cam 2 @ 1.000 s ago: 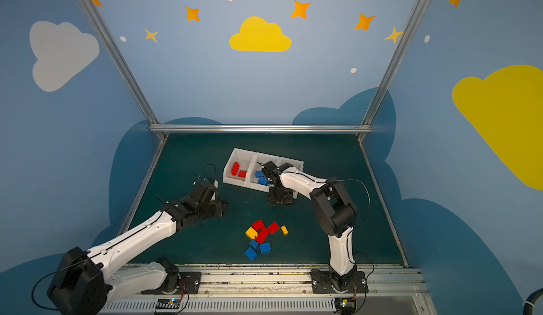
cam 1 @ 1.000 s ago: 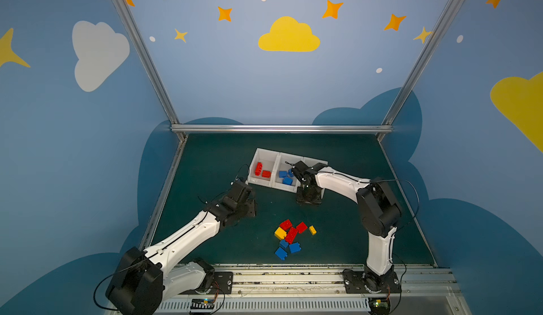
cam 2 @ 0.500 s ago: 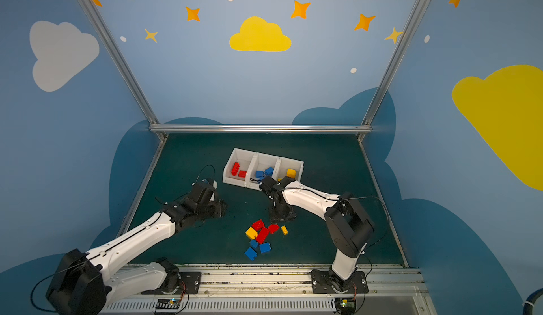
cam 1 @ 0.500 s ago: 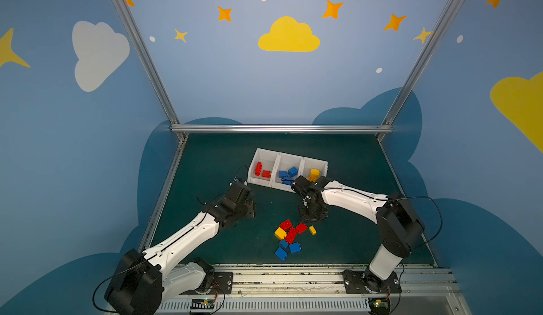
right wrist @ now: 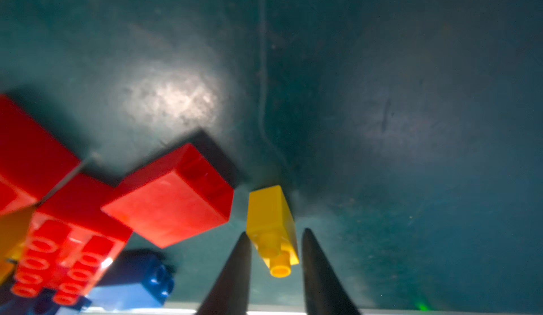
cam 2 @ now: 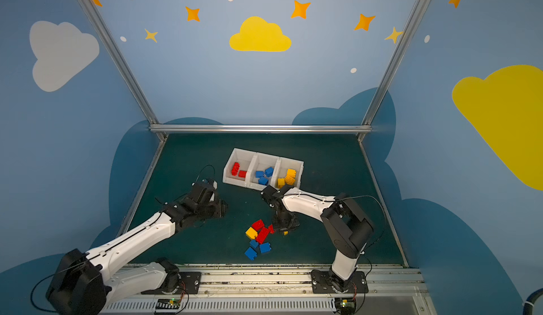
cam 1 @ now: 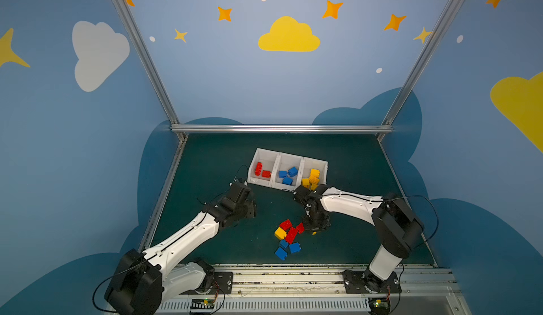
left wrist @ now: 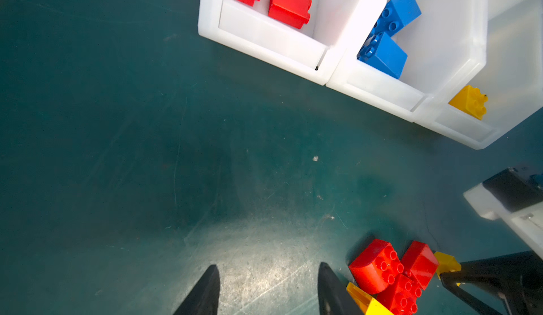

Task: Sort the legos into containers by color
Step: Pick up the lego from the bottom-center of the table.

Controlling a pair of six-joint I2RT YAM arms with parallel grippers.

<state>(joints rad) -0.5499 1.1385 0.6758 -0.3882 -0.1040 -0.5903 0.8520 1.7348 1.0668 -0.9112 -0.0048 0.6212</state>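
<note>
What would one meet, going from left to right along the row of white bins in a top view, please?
red-brick bin → blue-brick bin → yellow-brick bin

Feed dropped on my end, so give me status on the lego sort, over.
Left gripper open, empty. Right gripper closing on small yellow brick, brick on the mat. Red brick close alongside, not touching.

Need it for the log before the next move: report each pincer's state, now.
Left pincer: open, empty.
Right pincer: closing on the yellow brick.
</note>
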